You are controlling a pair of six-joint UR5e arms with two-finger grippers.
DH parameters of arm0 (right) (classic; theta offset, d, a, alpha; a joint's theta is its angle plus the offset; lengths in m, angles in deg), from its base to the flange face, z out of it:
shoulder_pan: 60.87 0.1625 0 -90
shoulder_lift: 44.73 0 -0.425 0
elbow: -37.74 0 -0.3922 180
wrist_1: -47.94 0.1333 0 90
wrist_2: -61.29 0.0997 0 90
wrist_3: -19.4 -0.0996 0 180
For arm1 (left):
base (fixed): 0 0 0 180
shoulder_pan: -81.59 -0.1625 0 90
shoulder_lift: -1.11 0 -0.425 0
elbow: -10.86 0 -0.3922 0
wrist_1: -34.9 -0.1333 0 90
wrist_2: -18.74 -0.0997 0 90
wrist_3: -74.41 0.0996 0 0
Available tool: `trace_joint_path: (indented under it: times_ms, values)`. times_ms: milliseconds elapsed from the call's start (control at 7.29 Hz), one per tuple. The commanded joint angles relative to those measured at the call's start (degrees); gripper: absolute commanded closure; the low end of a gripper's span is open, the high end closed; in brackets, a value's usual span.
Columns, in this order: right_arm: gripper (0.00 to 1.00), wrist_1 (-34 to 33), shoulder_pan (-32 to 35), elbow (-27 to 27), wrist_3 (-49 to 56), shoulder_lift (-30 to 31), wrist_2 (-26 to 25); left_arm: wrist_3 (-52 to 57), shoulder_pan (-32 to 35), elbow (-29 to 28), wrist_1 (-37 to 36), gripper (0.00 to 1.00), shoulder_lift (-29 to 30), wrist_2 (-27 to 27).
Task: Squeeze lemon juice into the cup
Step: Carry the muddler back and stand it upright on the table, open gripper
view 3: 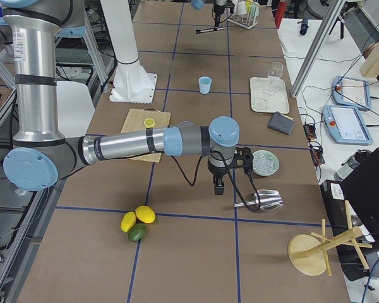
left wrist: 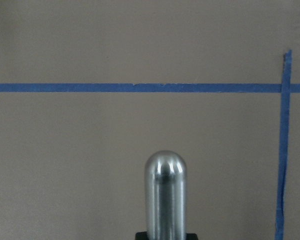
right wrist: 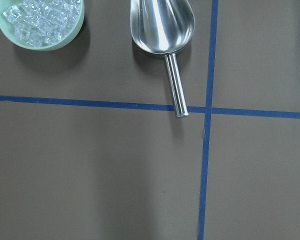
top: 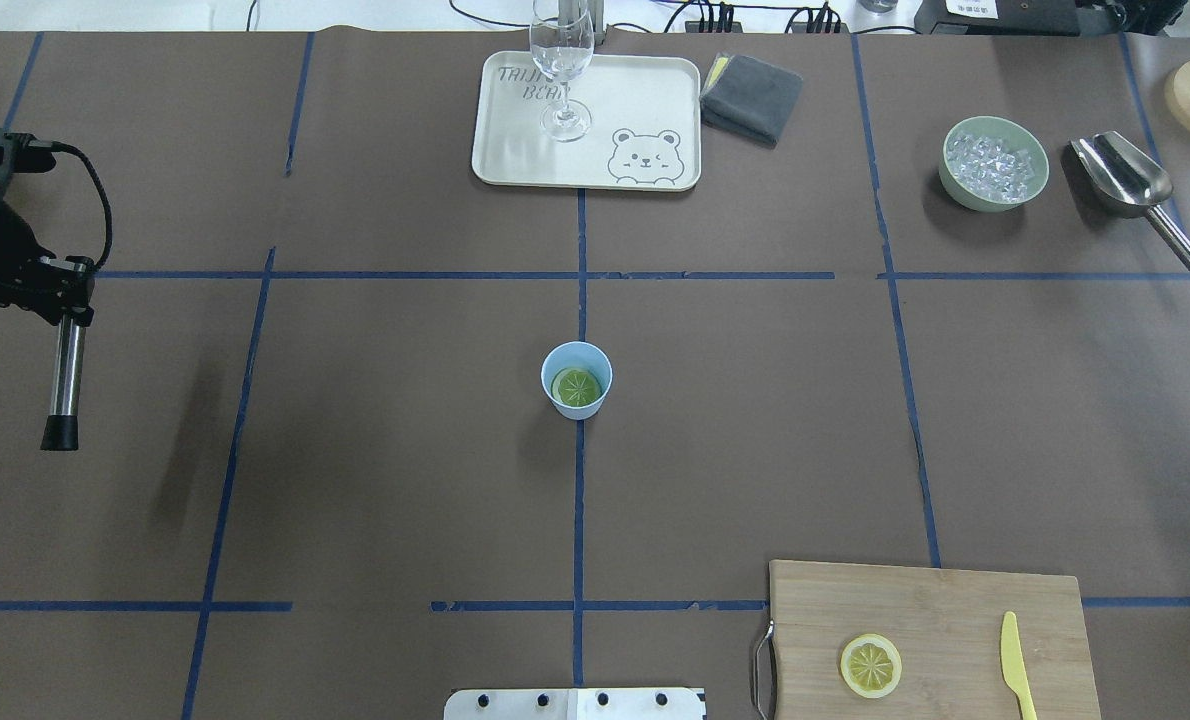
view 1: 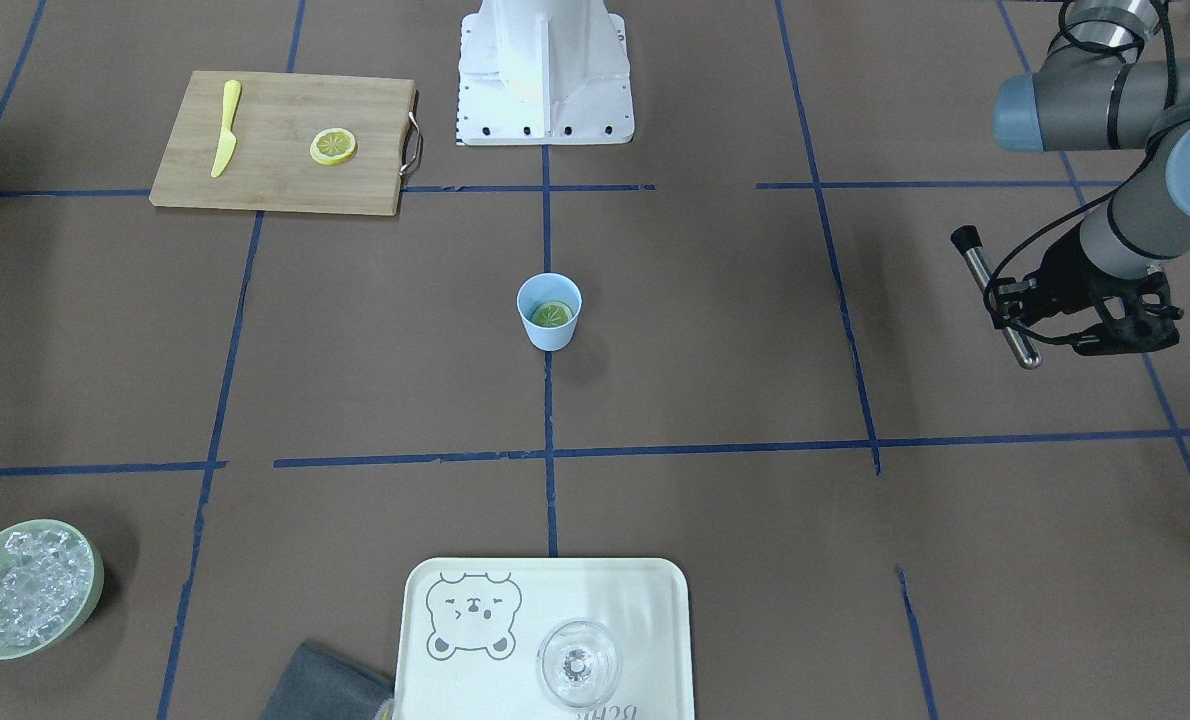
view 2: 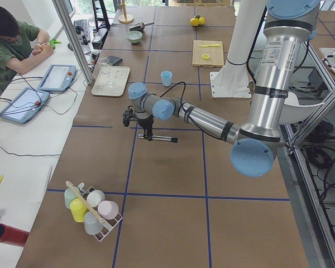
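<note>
The light-blue cup stands upright at the table's centre. A greenish-yellow slice lies inside it. A yellow lemon slice lies on the wooden cutting board. My left gripper is far to the cup's left, shut on a metal rod with a black end, held level above the table. My right gripper shows only in the exterior right view, above the table near the scoop; I cannot tell whether it is open or shut.
A yellow plastic knife lies on the board. A bear tray holds a clear glass; a grey cloth lies beside it. A green bowl of ice and a metal scoop sit far right.
</note>
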Motion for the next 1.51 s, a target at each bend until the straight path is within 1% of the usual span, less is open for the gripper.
trace_joint_path:
  times_ms: [0, 137, 549, 824, 1098, 1373]
  values:
    - [0.00, -0.02, 0.00, -0.04, -0.03, -0.09, 0.00, 0.09, -0.96, -3.58, 0.60, 1.00, 1.15, 0.10]
    - [0.00, 0.07, 0.00, -0.04, 0.05, -0.09, 0.00, 0.35, -3.92, -4.64, 0.60, 1.00, 1.60, 0.01]
    - [0.00, 0.07, 0.00, -0.04, -0.03, -0.09, 0.00, 0.44, -5.27, -5.36, 0.78, 1.00, 1.69, -0.25]
    - [0.00, 0.07, 0.00, -0.04, -0.12, -0.09, 0.00, 0.53, -5.27, -6.32, 0.87, 0.01, 1.77, -0.25]
    - [0.00, 0.07, 0.00, -0.04, -0.12, -0.09, 0.00, 0.62, -5.27, -6.15, 0.87, 0.00, 1.69, -0.34]
    - [0.00, -0.02, 0.00, 0.04, -0.21, -0.09, 0.00, 0.44, -5.10, -1.69, 0.69, 0.00, 1.60, -0.69]
